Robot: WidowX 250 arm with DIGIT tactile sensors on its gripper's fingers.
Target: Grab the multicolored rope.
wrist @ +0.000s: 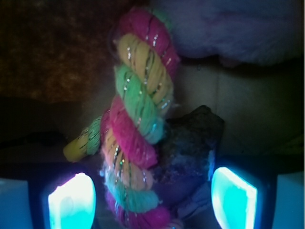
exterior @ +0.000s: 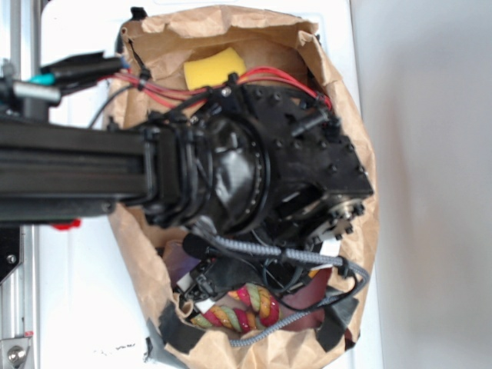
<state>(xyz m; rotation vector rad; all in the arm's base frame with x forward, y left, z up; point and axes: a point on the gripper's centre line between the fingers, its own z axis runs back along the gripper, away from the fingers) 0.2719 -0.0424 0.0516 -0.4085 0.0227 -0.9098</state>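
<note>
Rope [wrist: 138,138], multicolored, is seen lying between spread fingers [wrist: 71,202] of hand [wrist: 152,200], at 6 o'clock inside paper bag [exterior: 338,84]. Approach judged done; closing & lift left.

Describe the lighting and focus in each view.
Exterior view: bright, evenly lit, white background washed out, crumpled brown paper bag fairly sharp. Wrist view: dark and soft-focused, the twisted red, yellow and green rope oversaturated, the gripper fingers glowing cyan with glare.

A robotics lab: a black aluminium-profile frame [exterior: 61,165] with red cables [exterior: 165,94] hangs over a white desk [exterior: 415,192] carrying a taped brown paper bag [exterior: 142,269].
</note>
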